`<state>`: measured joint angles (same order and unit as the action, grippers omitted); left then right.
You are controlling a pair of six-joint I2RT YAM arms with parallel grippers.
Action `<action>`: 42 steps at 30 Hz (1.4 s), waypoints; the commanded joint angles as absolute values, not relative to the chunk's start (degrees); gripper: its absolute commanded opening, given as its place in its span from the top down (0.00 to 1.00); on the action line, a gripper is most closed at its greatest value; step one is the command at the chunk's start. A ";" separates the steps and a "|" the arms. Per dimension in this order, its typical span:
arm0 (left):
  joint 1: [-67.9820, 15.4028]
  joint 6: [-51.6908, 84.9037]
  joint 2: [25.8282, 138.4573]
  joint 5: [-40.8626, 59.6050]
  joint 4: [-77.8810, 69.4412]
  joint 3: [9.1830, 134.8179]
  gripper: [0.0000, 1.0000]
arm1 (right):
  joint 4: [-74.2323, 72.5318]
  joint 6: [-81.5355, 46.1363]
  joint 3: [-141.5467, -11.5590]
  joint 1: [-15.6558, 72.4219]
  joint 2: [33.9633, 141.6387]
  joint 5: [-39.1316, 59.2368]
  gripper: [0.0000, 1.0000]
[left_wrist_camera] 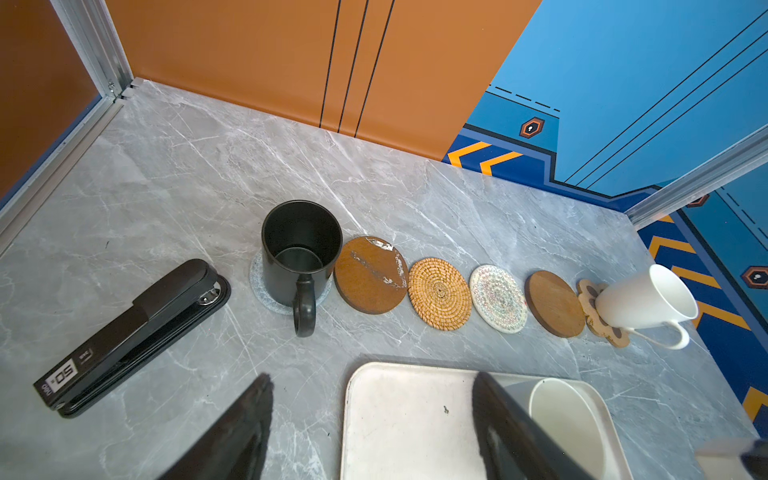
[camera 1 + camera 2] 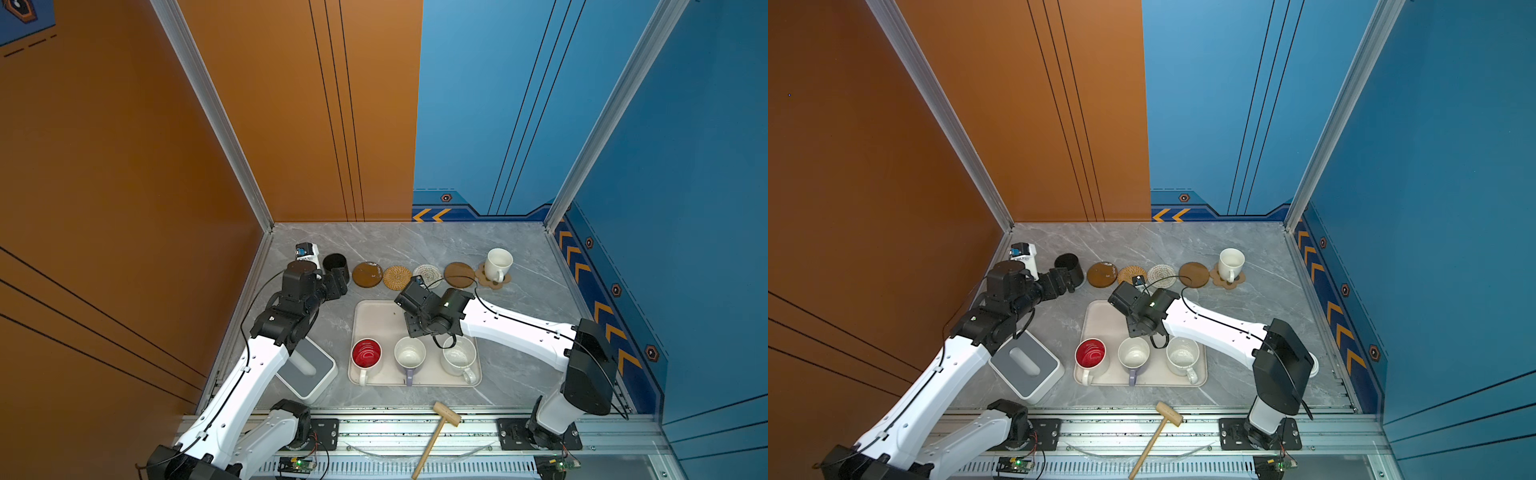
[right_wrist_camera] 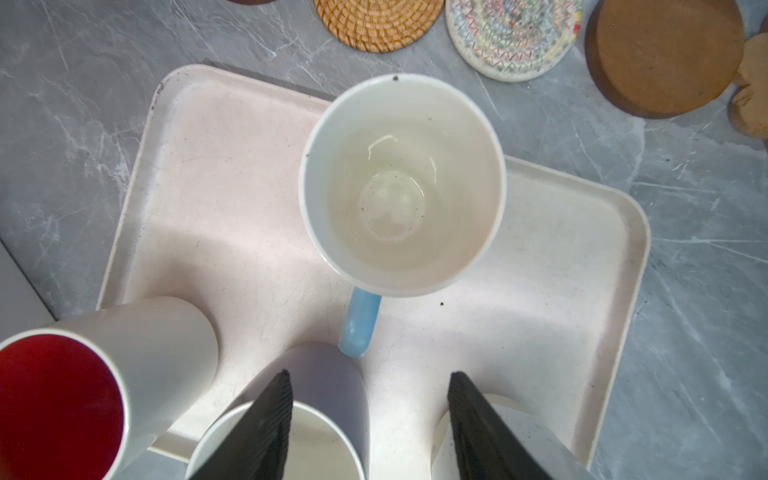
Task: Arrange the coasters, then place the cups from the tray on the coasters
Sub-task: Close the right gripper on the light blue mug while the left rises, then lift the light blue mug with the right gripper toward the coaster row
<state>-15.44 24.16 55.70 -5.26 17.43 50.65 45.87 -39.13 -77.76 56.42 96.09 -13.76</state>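
Several coasters lie in a row at the back: glossy dark brown (image 2: 367, 274), rattan (image 2: 397, 277), a beaded spiral (image 2: 428, 274), matte brown (image 2: 459, 275) and the paw shape (image 2: 494, 281). A white cup (image 2: 498, 264) stands on the paw. The black cup (image 1: 301, 253) sits on another beaded coaster (image 1: 259, 286). On the tray (image 2: 376, 316) stand the red-inside cup (image 2: 366, 353), the lavender cup (image 2: 409, 355) and a speckled cream cup (image 2: 459, 357). The light blue cup (image 3: 402, 183) shows only in the wrist views. My right gripper (image 3: 370, 374) hangs open just short of its handle. My left gripper (image 1: 372, 378) is open and empty near the black cup.
A black stapler (image 1: 133, 336) lies left of the black cup. The white-and-grey square device (image 2: 305, 370) stands at the front left beside the tray. A wooden mallet (image 2: 440, 432) rests on the front rail. Walls close the back and both sides.
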 commanded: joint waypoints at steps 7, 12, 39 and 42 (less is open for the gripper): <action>-15.97 22.76 55.02 -3.41 18.91 50.47 0.24 | 45.32 -41.60 -80.67 56.57 100.24 -13.28 0.45; -15.96 22.41 55.12 -3.27 19.51 50.95 0.24 | 45.33 -41.68 -81.47 55.91 102.30 -12.48 0.46; -16.00 21.31 54.46 -3.56 22.08 52.01 0.23 | 45.41 -43.18 -82.27 54.51 105.15 -12.65 0.56; -16.00 21.15 54.14 -3.60 22.15 51.95 0.23 | 45.41 -43.22 -82.28 54.32 105.38 -12.74 0.57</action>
<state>-15.44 22.65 55.27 -3.77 20.60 50.70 45.36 -42.09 -80.99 54.85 104.18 -12.23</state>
